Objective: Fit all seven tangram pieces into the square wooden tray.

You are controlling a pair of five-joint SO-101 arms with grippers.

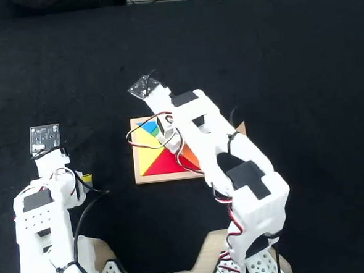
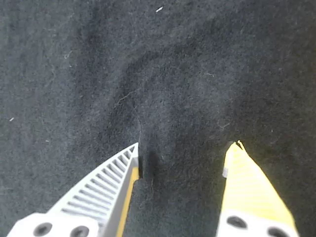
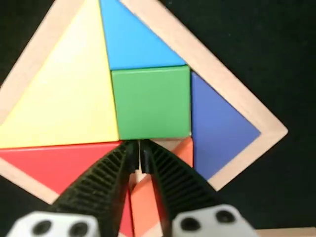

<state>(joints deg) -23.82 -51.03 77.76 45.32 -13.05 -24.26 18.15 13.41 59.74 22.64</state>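
Tray (image 1: 136, 159) lies at the middle of the worktop (image 1: 301, 61), where we see the right jaws pressed together over its orange piece (image 3: 185, 150), the left jaws spread nearer the left edge.

The counter (image 2: 197, 74) wears matt black cloth, fuzzy, flecked with lint. The tray (image 3: 222, 81) is pale bare wood, sanded smooth. The green square (image 3: 150, 101) looks painted, smooth, faintly satin. The left claw (image 2: 187, 145) and right claw (image 3: 139, 148) are ribbed matt plastic.

Tray (image 1: 160, 177) at table centre; yellow triangle (image 1: 148, 154) flat at its 9 o'clock; red triangle (image 1: 166, 163) at 6.
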